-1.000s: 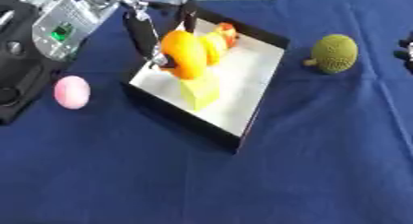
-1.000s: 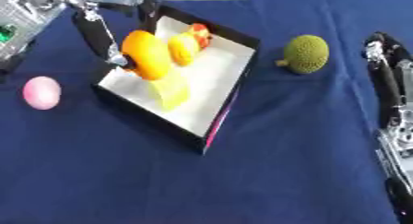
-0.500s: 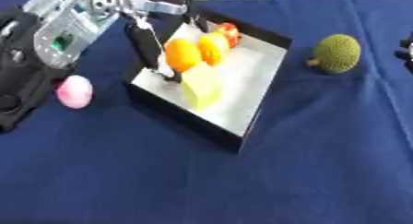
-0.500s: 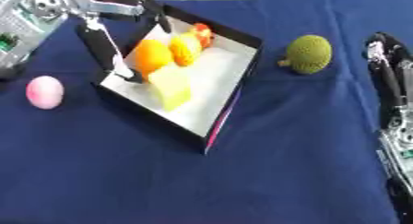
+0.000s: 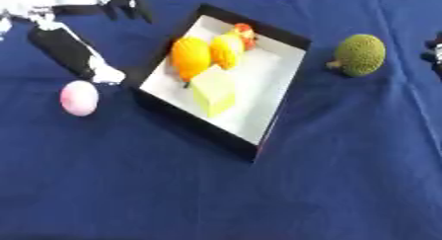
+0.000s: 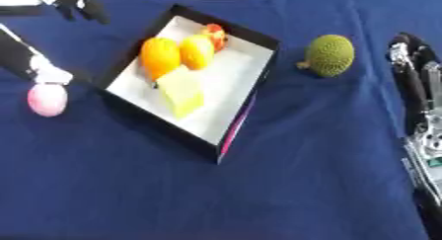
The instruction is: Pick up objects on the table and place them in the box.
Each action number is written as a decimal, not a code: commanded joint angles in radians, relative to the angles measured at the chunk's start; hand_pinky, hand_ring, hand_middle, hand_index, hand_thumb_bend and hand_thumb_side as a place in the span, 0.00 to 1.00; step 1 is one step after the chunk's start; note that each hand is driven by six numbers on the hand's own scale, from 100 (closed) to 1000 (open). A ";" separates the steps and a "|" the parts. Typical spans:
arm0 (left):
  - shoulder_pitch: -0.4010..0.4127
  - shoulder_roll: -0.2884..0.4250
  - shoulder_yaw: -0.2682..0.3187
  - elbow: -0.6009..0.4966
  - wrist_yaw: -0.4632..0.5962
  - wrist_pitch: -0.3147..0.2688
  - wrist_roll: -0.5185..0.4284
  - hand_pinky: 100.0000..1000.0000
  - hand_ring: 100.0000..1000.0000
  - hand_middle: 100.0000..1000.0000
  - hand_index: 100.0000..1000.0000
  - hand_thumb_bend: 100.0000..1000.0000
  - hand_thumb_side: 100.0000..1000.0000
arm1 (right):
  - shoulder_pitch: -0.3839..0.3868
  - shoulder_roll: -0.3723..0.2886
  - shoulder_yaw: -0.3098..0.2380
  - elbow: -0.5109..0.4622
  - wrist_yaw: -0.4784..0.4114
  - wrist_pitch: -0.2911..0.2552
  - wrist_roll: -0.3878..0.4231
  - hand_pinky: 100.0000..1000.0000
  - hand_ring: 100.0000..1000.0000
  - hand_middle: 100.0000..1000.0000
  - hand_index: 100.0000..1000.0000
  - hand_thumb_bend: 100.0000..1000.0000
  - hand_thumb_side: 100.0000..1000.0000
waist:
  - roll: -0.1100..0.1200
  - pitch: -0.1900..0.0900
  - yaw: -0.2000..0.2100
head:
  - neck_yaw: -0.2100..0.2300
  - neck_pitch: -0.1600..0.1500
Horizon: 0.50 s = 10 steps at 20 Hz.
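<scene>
A black box (image 5: 193, 125) with a white floor lies askew at the middle of the table. In it are an orange fruit (image 5: 190, 57), a yellow fruit (image 5: 227, 49), a small red thing (image 5: 244, 31) and a pale yellow block (image 5: 213, 91). A pink ball (image 5: 79, 98) lies left of the box on the cloth. A green spiky fruit (image 5: 360, 55) sits to the box's right. My left hand (image 5: 66, 47) is open at the upper left, holding nothing, with one white-tipped finger close above the pink ball. My right hand (image 6: 414, 80) rests open at the right edge, fingers up.
A dark blue cloth (image 5: 129, 189) covers the whole table. The green fruit lies between the box and my right hand. The cloth in front of the box is bare blue.
My left hand has let go of the orange fruit, which now lies in the box, and has drawn back to the upper left. The right hand has not moved.
</scene>
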 commanded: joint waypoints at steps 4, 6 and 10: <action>0.128 0.132 0.088 -0.073 0.044 0.004 0.071 0.82 0.87 0.86 0.89 0.46 0.27 | -0.011 -0.031 -0.020 -0.023 0.001 -0.003 -0.013 0.98 0.83 0.79 0.88 0.00 0.72 | 0.007 -0.023 -0.001 | -0.012 -0.014; 0.176 0.151 0.108 -0.074 0.029 0.006 0.089 0.83 0.88 0.86 0.89 0.48 0.27 | -0.011 -0.031 -0.021 -0.023 0.001 -0.004 -0.016 0.98 0.83 0.79 0.88 0.00 0.72 | 0.008 -0.023 0.000 | -0.013 -0.015; 0.248 0.173 0.130 -0.074 0.001 0.038 0.116 0.82 0.88 0.86 0.89 0.47 0.32 | -0.011 -0.033 -0.022 -0.024 0.000 -0.005 -0.017 0.98 0.83 0.79 0.88 0.00 0.72 | 0.007 -0.022 0.001 | -0.016 -0.012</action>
